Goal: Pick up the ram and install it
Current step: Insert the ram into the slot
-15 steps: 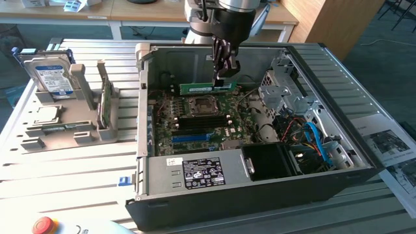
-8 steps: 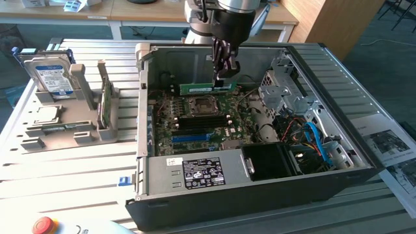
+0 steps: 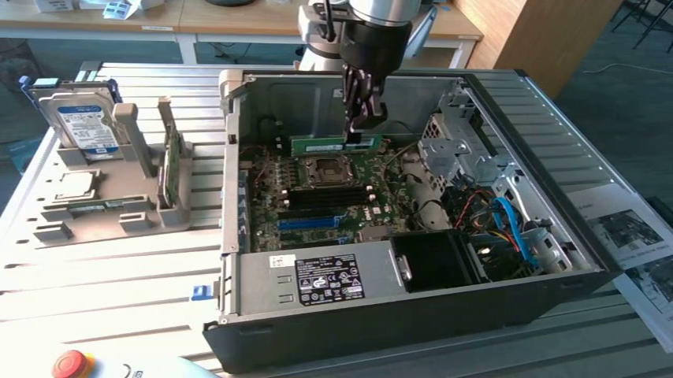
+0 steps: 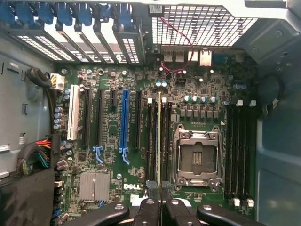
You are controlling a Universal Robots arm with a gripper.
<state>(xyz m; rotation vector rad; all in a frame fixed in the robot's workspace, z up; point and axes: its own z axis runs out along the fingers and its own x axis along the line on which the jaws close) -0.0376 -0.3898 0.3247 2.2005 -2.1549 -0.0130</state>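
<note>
- While the gripper [image 3: 363, 130] hangs inside the open computer case [image 3: 421, 315], its black fingers [image 4: 148, 213] are clamped together on the ram [image 3: 324, 145], pinching the stick's upper edge towards one end
- Seen from the wrist, the ram [image 4: 159, 141] is edge-on, a thin upright line running straight out from the gripper [image 4: 161, 207], its long lower edge facing the motherboard [image 4: 113, 160]
- Directly beneath the hand lie black memory slots [image 4: 151, 141], parallel to the held stick; the ram is lined up along them, but whether its lower edge touches a slot I cannot tell
- Just beside the stick on one flank sits the CPU socket [image 4: 197, 155]; its metal frame is near the ram yet apart from it, and a second bank of memory slots [image 4: 240, 150] lies beyond the socket
- On the other flank the expansion slots, one of them blue [image 4: 124, 122], stay low on the board and leave free room beside the fingers
- Ahead of the fingertips, the perforated rear grille [image 4: 207, 23] closes off the space, with a red wire [image 4: 176, 44] looped in front of it
- Off to the hand's side, towards the exterior view's right, the silver drive cage [image 3: 462, 153] stands well apart, and the power supply [image 3: 315, 276] fills the near edge of the case
- Above the hand the case is open, with no wall over the arm
- Outside the case, well apart from the hand, a hard drive [image 3: 84, 118] stands upright in a grey holder [image 3: 105, 213]
</note>
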